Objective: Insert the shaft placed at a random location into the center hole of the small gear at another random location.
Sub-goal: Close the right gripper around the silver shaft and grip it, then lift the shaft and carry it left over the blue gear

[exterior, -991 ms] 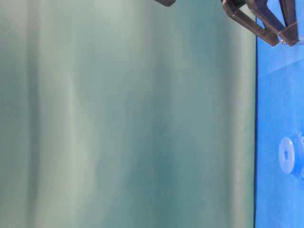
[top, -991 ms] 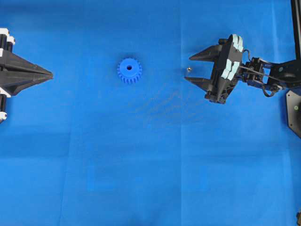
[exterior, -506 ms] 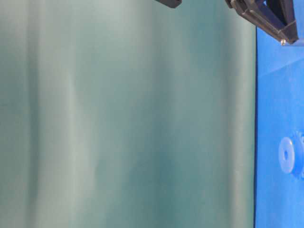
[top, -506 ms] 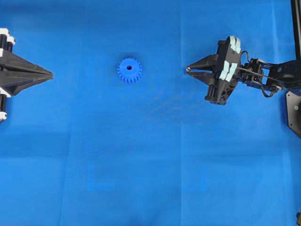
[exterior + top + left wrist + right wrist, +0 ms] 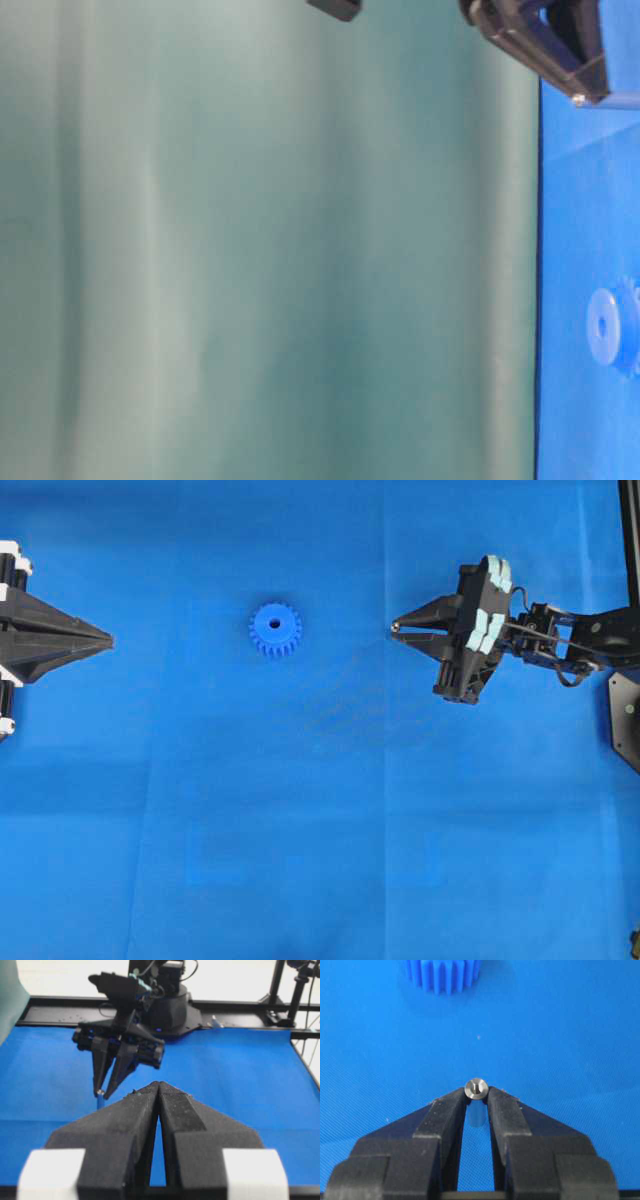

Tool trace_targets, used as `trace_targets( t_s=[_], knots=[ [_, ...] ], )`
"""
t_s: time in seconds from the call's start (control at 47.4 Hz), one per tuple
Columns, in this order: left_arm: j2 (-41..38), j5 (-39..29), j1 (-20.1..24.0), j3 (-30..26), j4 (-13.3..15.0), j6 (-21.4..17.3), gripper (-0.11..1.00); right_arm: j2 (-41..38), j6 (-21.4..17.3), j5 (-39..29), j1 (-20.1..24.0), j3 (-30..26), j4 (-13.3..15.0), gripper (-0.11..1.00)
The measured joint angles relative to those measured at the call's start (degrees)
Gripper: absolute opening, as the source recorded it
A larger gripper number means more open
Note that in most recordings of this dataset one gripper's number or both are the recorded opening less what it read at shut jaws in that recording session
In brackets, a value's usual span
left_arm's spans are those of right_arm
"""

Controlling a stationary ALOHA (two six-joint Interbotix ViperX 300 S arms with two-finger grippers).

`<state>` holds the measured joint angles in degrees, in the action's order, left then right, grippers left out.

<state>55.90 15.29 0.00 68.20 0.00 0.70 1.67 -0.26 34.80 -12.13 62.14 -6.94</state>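
The small gear (image 5: 275,630) lies flat on the blue mat left of centre, its dark center hole (image 5: 275,623) facing up. In the right wrist view only its toothed lower rim (image 5: 444,975) shows at the top edge. My right gripper (image 5: 397,630) is shut on the shaft (image 5: 476,1088), a short silvery pin held upright between the fingertips, about a hand's width right of the gear. The same shaft (image 5: 100,1093) shows in the left wrist view at the tip of the far gripper. My left gripper (image 5: 108,639) rests shut and empty at the left edge.
The blue mat (image 5: 320,830) covers the whole table. A black mount plate (image 5: 625,710) stands at the right edge. A green curtain (image 5: 270,250) fills most of the table-level view. A black frame rail (image 5: 240,1010) runs along the far table edge.
My right gripper's jaws closed from either side onto the shaft, then shifted slightly left with it. The gear and the left gripper have not moved.
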Motion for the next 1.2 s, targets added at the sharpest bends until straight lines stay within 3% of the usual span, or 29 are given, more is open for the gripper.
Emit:
trace_targets(
  t_s=[0.316,0.464,0.801,1.202],
  knots=[
    [0.0,-0.2,0.0,0.0,-0.1,0.0,0.0,11.7,0.4,-12.9,0.0,-1.8,0.0,0.05],
    [0.0,-0.3,0.0,0.0,-0.1,0.1,0.0,13.3,0.5,-15.5,0.0,-2.1,0.0,0.05],
    [0.0,-0.3,0.0,0.0,-0.1,0.0,0.0,11.7,0.5,-15.6,0.3,-4.7,0.0,0.05],
    [0.0,-0.3,0.0,0.1,-0.1,0.1,0.0,0.7,0.8,-17.0,0.9,-18.0,1.1,0.05]
  ],
)
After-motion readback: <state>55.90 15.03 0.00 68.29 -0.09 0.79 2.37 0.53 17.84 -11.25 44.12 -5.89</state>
